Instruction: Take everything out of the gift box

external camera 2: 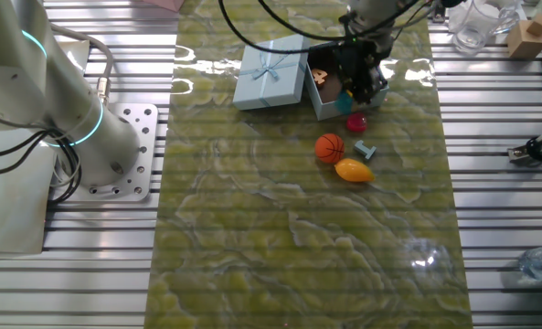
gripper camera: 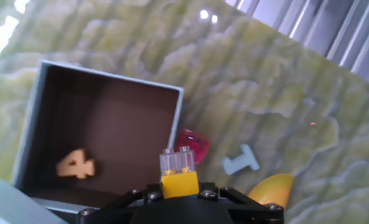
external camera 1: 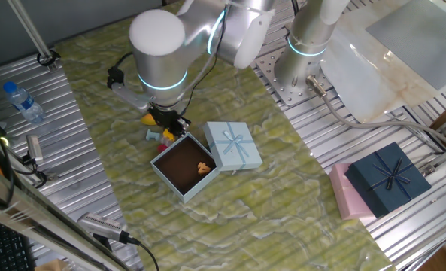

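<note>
We see the gift box (external camera 1: 183,167) standing open near the middle of the tabletop (external camera 1: 283,218), its dark brown inside turned up and one small tan number-shaped piece (external camera 1: 203,167) lying on its floor. Its pale-blue lid (external camera 1: 233,145), bow upward, leans against the box's wall on the side toward the arm's base.

The claw (gripper camera: 179,180) hovers over the box's rim on the side facing the loose toys and is clamped on a small brick (gripper camera: 179,174), yellow below and clear above, which the hand view shows pinched between the fingers. From the other fixed view the claw's dark body hides part of the box's inside, so we cannot tell whether anything else lies under it.

Just outside that wall, on the tabletop, we find the magenta piece (external camera 2: 356,122) closest to the box, then the small pale-blue T-shaped bit (external camera 2: 364,150), the orange basketball (external camera 2: 330,147) beside it, and the yellow-orange fruit (external camera 2: 354,170) just beyond the ball. These four lie close together but apart from the box.

Farther out, on the ribbed metal past the tabletop's edge, a dark navy box with a bow (external camera 1: 388,179) rests on a pink box (external camera 1: 344,193). Off the opposite edge lies a plastic water bottle (external camera 1: 22,102).
</note>
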